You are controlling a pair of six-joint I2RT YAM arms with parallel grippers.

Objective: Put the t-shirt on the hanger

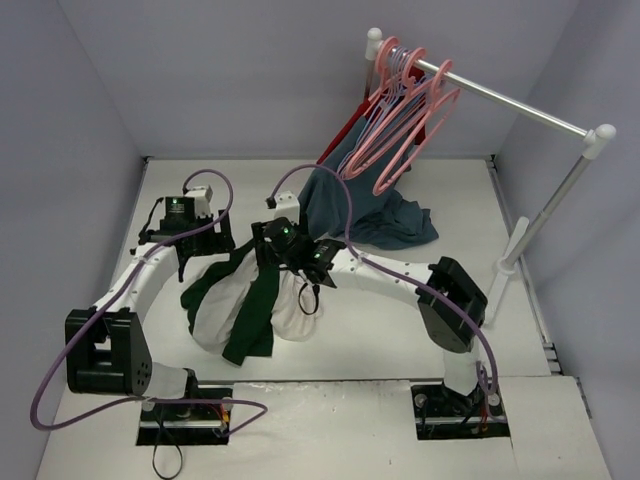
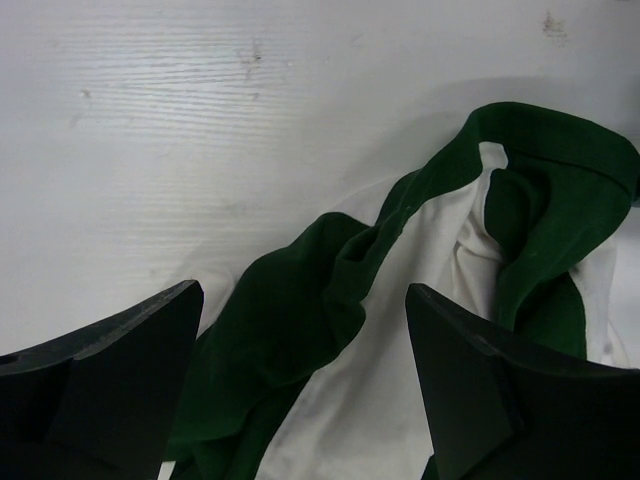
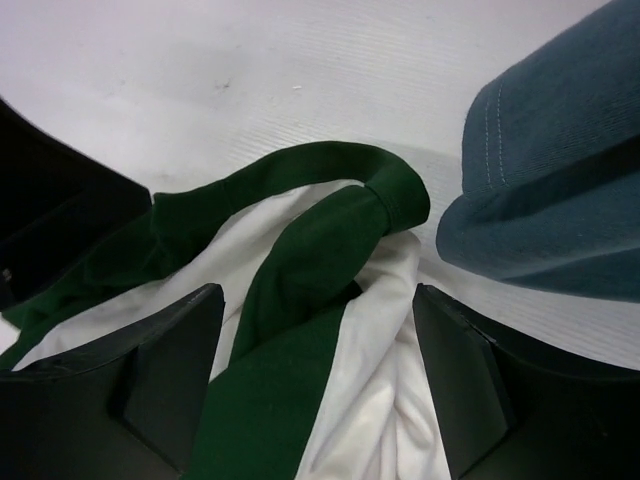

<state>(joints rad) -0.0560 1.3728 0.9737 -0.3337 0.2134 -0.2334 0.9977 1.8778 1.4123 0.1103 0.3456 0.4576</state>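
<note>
The t-shirt (image 1: 245, 305) lies crumpled on the table, cream-white with dark green sleeves; its print is hidden. My left gripper (image 1: 190, 262) is open above its left edge, with green and white folds (image 2: 330, 330) between its fingers. My right gripper (image 1: 268, 250) is open over the shirt's upper part, its fingers either side of a green sleeve (image 3: 320, 260) and white cloth. Several pink hangers (image 1: 405, 110) hang on the rail at the back right, far from both grippers.
A blue-grey garment (image 1: 370, 210) hangs from the rack and drapes onto the table beside the right gripper; it also shows in the right wrist view (image 3: 550, 190). A red hanger holds it. The white rack stand (image 1: 520, 245) is at the right.
</note>
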